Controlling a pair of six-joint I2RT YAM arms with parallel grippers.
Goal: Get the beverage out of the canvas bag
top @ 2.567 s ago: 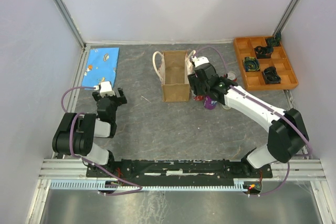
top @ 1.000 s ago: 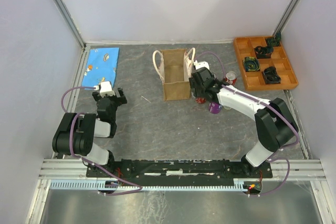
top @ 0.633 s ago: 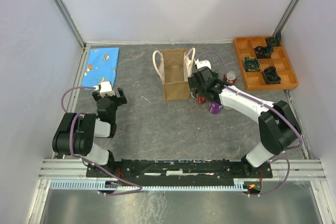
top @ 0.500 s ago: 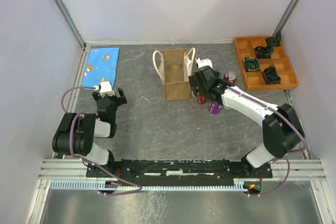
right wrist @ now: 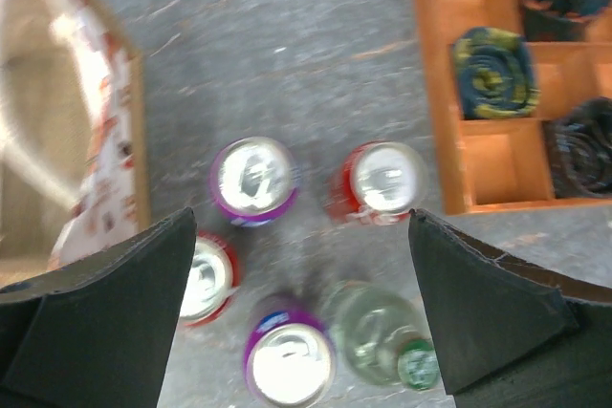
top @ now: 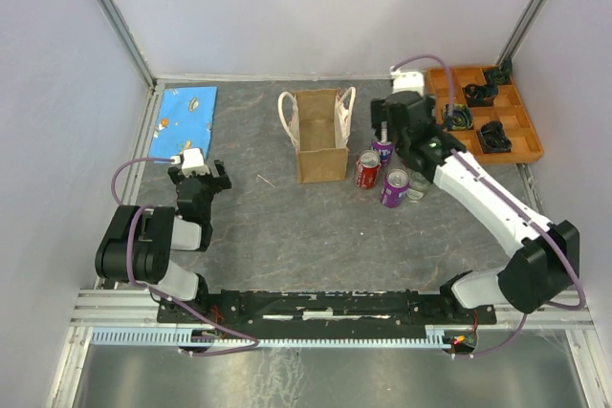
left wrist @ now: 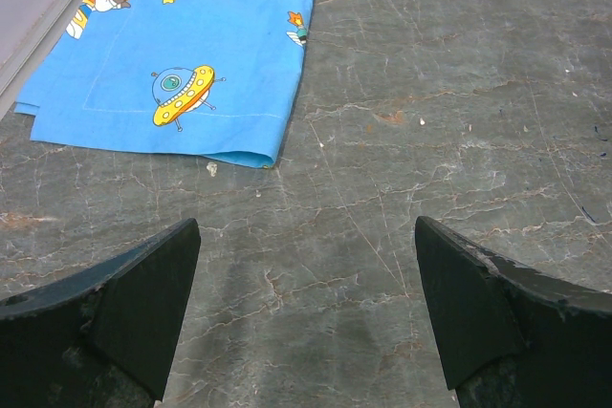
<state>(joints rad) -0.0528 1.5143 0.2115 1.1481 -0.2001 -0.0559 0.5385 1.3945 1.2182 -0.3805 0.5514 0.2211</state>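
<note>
Right arm (top: 478, 193): reaches long from its base at the near right corner, slants away and leftward across the surface (top: 287, 226), ends with the wrist raised and tilted only partly down. Right pincer (right wrist: 301, 226): hangs released, fingers (right wrist: 105, 303) spread wide, grasps nothing, hovers above a cluster of drinks just right of the canvas bag (top: 320, 161).

Canvas bag: stands upright near the middle of the far half, mouth open upward, one cream handle (top: 285, 112) flopped off each side. Cannot tell from these views whether anything lies inside.

Drinks: sit on the surface outside the bag, all apart from the pincer, the cans with tops up. Far purple can (right wrist: 253, 179) and far red can (right wrist: 382, 179): sit side by side, framed between the spread fingers. Near red can (right wrist: 206, 279): sits closest to the bag, by the left finger. Near purple can (right wrist: 287, 360) and clear bottle (right wrist: 382, 341) with a green cap: sit just beside each other at the near edge of the cluster.

Orange tray (top: 464, 147): lies at the far right, well apart from the bag, holds dark rolled bundles (right wrist: 492, 74) in several compartments.

Left arm (top: 143, 241): sits folded back on itself beside its base. Left pincer (left wrist: 301, 236): rests low over bare surface, released and empty, points toward a blue cloth (left wrist: 191, 45) printed with spaceships at the far left.
</note>
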